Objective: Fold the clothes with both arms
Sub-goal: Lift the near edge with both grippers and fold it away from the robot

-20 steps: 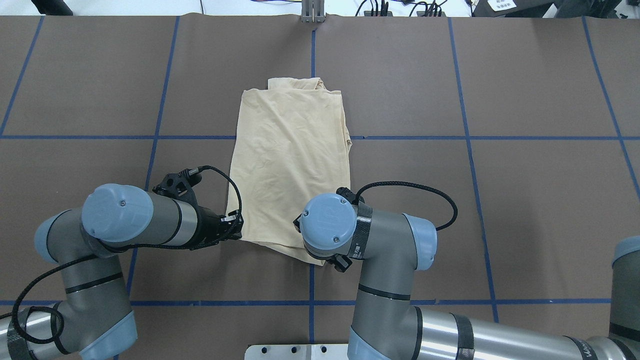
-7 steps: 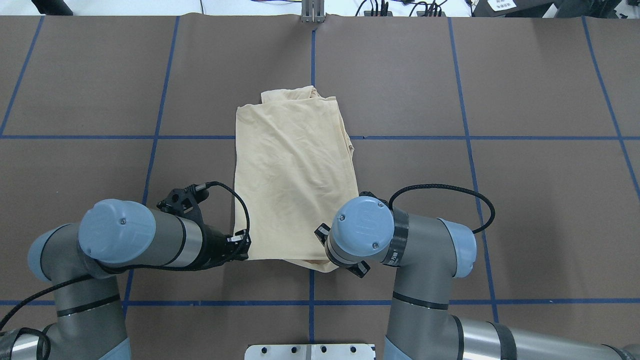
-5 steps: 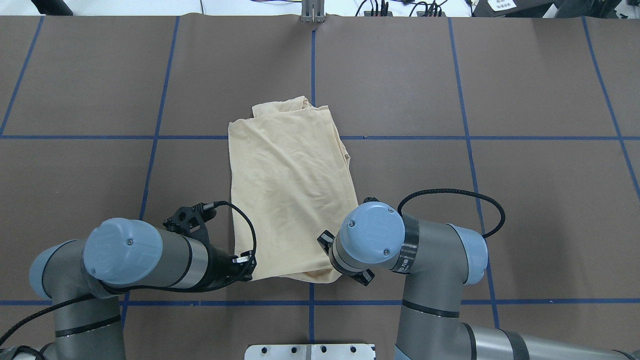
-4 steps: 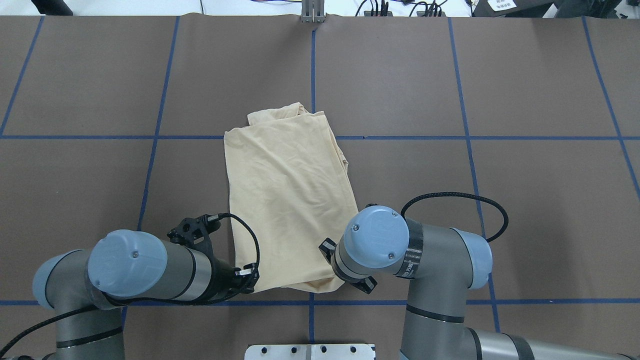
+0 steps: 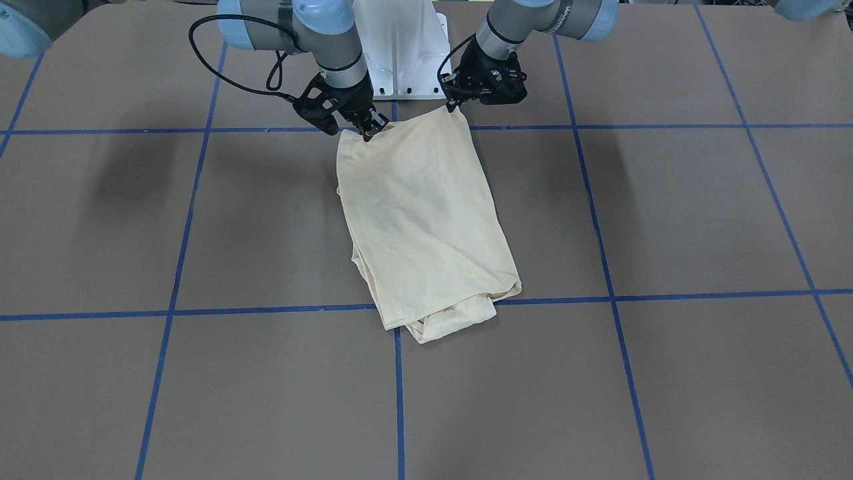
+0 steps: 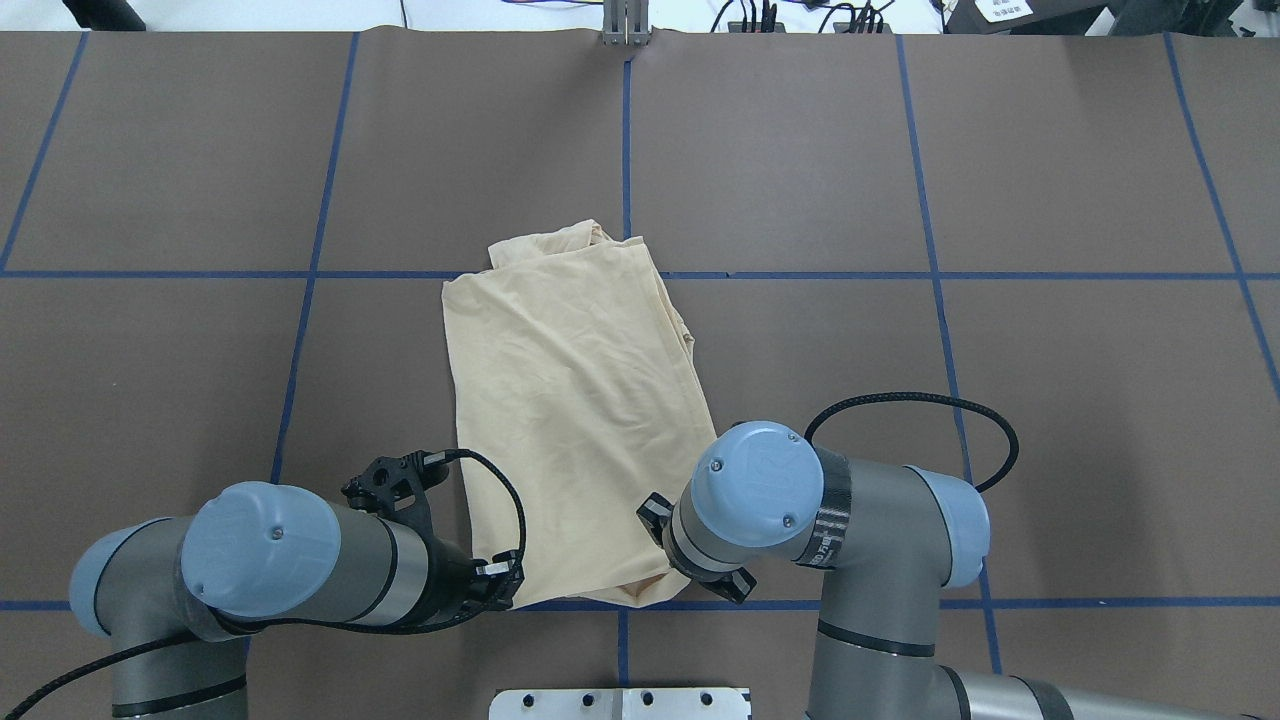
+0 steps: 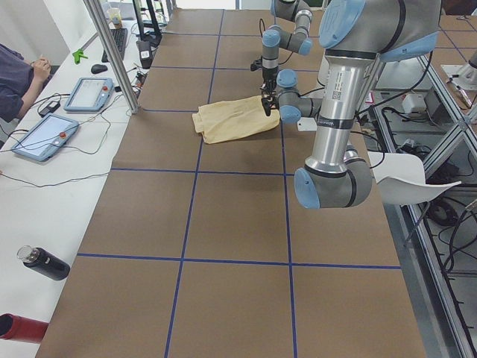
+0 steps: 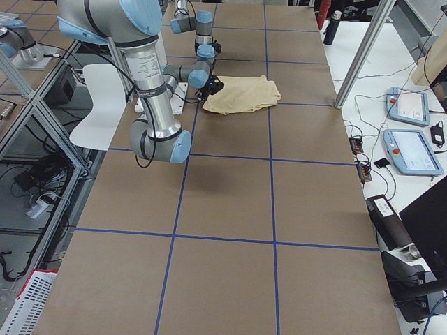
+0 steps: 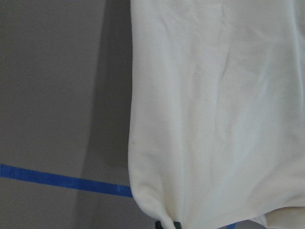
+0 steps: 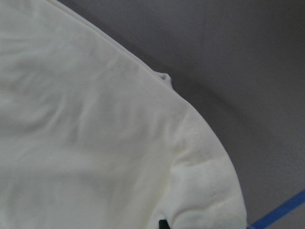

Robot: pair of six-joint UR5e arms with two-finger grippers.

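L gripper [image 6: 505,590]: lower left of the overhead view, pinching the near-left corner of the T-shirt [image 6: 570,410]
R gripper [image 5: 368,130]: top, left of centre in the front view, pinching the other near corner; partly hidden under its own wrist from overhead
T-shirt: folded to a long strip, plain side up, no print visible; mid-table [image 6: 1000,400], slanting up-left in the overhead view, near hem at the lower tape line [image 6: 1100,603]
Far end: bunched under-layers poke out, crossing the upper tape line [image 6: 850,275] at frame centre
Step (judged): both near corners gripped, prob. ready for a crosswise fold, hem to far end
Doing it well: raise both corners level & together; cloth taut betw. grippers w/o stretching; travel along the strip's own slant, not the grid; set hem square on the far edge
Risk: thin knit may slip the pinch; lower layers may drag
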